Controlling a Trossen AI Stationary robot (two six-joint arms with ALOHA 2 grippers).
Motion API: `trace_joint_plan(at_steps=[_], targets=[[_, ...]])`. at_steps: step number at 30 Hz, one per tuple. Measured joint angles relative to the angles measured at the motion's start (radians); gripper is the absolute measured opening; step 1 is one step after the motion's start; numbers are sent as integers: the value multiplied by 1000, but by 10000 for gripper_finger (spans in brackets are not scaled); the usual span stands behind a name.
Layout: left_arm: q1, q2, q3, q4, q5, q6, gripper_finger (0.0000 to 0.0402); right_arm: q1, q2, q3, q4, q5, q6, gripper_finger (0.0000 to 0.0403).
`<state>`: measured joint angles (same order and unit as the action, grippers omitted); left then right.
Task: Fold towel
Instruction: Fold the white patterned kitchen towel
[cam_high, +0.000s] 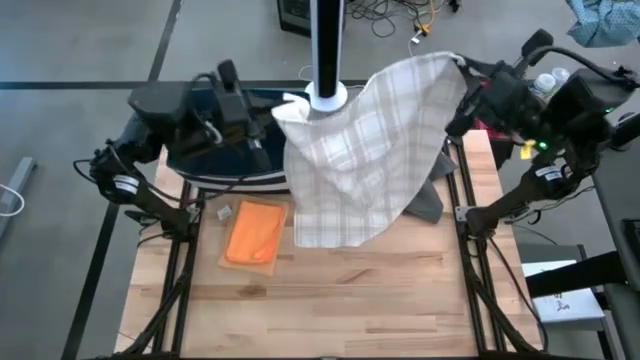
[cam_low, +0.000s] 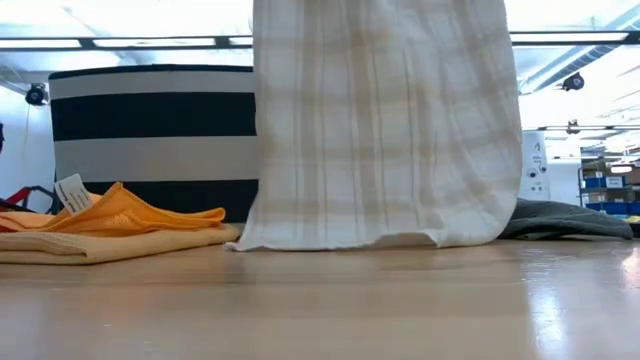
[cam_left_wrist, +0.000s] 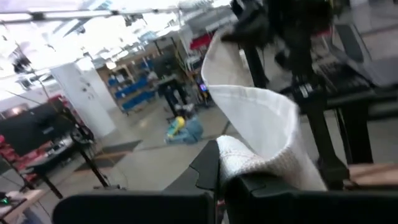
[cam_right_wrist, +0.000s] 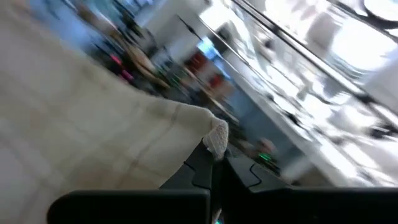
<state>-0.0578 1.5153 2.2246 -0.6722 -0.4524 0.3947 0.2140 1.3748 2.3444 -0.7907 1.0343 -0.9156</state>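
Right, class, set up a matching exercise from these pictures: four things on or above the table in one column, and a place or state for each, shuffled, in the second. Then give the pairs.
Things:
1. plaid towel
2. orange cloth
3. grey cloth
4. striped basket

Places or states:
A. folded flat on the table, on the left arm's side
B. held up by both claws, lower edge touching the table
C. standing at the table's far edge, behind the orange cloth
D. lying on the table on the right arm's side, partly behind the hanging towel

Pairs: 1-B, 2-A, 3-D, 4-C
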Motion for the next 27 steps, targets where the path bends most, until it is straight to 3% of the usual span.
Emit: trace_joint_plan(at_steps=[4, 10, 16, 19, 24, 27], targets=[[21, 18, -58, 15, 3, -8, 0, -50, -12, -2, -43, -174, 92, 2], [132, 31, -177, 213, 34, 31, 0, -193, 29, -3, -24, -360, 78, 2], [254, 27, -209, 431, 139, 94, 0, -355, 108, -5, 109, -340, -70, 2], [297, 32, -168, 499, 188, 110, 0, -425, 137, -2, 294, -274, -201, 2], [329, 76, 4, 396, 209, 91, 0, -451, 159, 0, 758, -258, -458, 2], [328, 105, 98, 310, 219, 91, 0, -427, 140, 1, 816, -275, -495, 2]])
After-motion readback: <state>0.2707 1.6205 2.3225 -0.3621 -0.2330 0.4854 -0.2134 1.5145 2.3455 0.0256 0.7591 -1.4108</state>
